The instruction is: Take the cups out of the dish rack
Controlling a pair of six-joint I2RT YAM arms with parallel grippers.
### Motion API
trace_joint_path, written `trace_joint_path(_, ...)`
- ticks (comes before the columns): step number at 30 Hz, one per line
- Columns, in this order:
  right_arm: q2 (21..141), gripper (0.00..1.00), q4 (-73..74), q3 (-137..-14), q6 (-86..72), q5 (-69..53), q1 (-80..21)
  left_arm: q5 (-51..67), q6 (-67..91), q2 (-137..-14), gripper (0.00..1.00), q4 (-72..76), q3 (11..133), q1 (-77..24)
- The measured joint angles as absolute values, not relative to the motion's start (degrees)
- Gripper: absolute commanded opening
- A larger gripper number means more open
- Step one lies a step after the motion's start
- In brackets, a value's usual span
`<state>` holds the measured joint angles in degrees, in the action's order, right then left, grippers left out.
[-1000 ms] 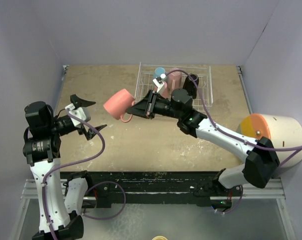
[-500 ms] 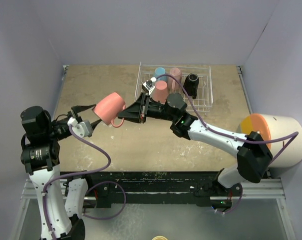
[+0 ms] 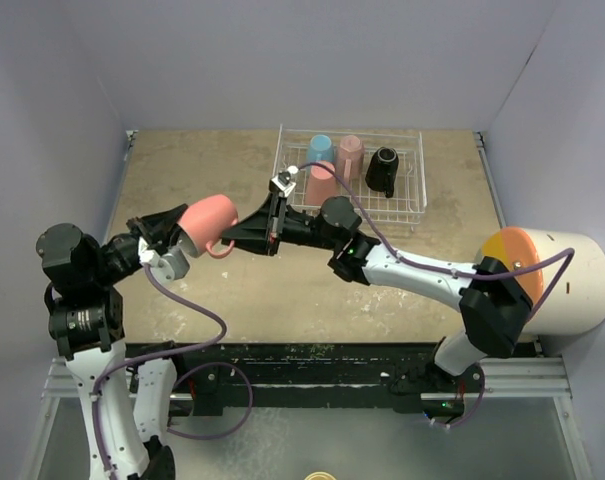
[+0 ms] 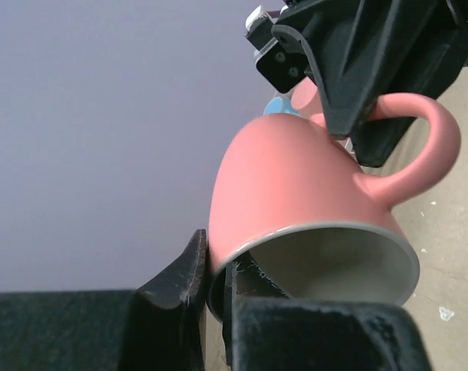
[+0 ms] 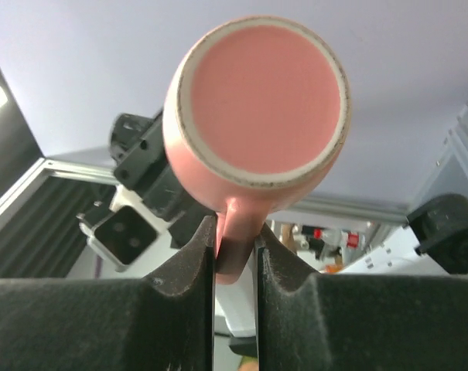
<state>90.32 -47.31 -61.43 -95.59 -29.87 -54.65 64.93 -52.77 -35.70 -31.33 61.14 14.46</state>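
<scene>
Our left gripper [image 3: 174, 235] pinches the rim of a pink cup [image 3: 207, 218], up in the air over the table [image 3: 282, 290]. Our right gripper [image 3: 234, 238] squeezes its handle. Four more sit in the dish rack [image 3: 414, 190]: a blue cup [image 3: 320, 147], two pink cups [image 3: 351, 150], a black cup [image 3: 384, 168]. Most of the job is left.

Soft, even light fills the overhead view, leaving only faint shadows on the tan, speckled table top [image 3: 282, 290]. Both wrist views are bright; the salmon-pink ceramic mug [image 4: 295, 185] is sharp and evenly lit, while the close dark foreground and far background blur.
</scene>
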Motion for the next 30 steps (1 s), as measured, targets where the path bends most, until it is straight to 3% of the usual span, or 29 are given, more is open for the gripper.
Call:
trace_joint_path(1, 90.0, 0.09, -47.8, -61.5, -96.4, -29.1, -54.5, 64.4, -53.1, -35.6, 0.0, -30.9, 60.9, 14.6)
trace_joint_path(3, 89.3, 0.3, -47.8, -61.5, -96.5, -28.7, -53.7, 64.3, -52.8, -35.6, 0.0, -30.0, 60.8, 14.5)
trace_joint_path(6, 88.3, 0.49, -45.5, -61.5, -93.7, -29.2, -52.7, 64.0, -51.2, -35.7, 0.0, -30.1, 60.8, 14.2)
trace_joint_path(13, 79.2, 0.8, -20.2, -65.2, -71.5, -27.5, -41.5, 56.8, -48.4, -46.9, 0.0, -39.5, 62.8, 13.7)
trace_joint_path(20, 77.8, 0.84, 8.3, -79.7, -47.7, -13.3, -36.7, 40.1, -47.4, -65.3, 0.0, -47.3, 67.0, 13.6)
trace_joint_path(30, 78.2, 0.85, 23.3, -82.1, -36.3, 0.2, -37.0, 18.8, -46.8, -86.6, 0.0, -54.6, 73.7, 4.6)
